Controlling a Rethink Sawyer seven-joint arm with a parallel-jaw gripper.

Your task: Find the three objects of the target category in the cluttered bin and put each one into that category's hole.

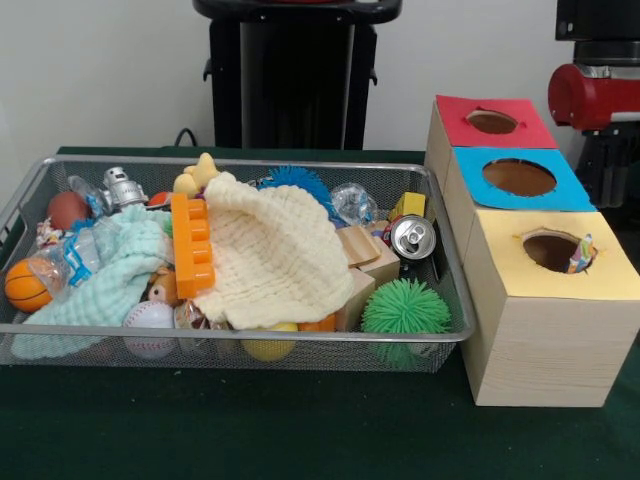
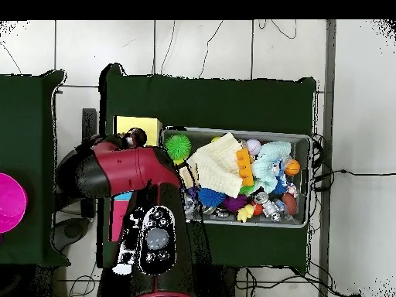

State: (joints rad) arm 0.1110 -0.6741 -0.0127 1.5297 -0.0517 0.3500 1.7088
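Note:
A wire mesh bin (image 1: 20, 205) holds a jumble of toys. A pale yellow cloth (image 1: 275, 250) drapes over its middle beside an orange toy brick (image 1: 192, 245). A drink can (image 1: 412, 238) and a green spiky ball (image 1: 405, 307) lie at the bin's right end. Right of the bin stand three wooden boxes with holes, topped red (image 1: 530, 125), blue (image 1: 470, 180) and yellow (image 1: 600, 270). A small colourful item (image 1: 582, 253) sits at the yellow hole's rim. The arm's red and black end (image 1: 595, 95) hangs behind the boxes. The gripper (image 1: 607, 170) is only a dark shape there.
Also in the bin: a light green cloth (image 1: 110, 275), mini basketball (image 1: 27, 285), baseball (image 1: 148, 318), blue spiky ball (image 1: 297, 180), wooden blocks (image 1: 365, 255), small robot toy (image 1: 122, 187). From overhead the red arm (image 2: 128, 170) covers two boxes; the yellow box (image 2: 138, 125) shows.

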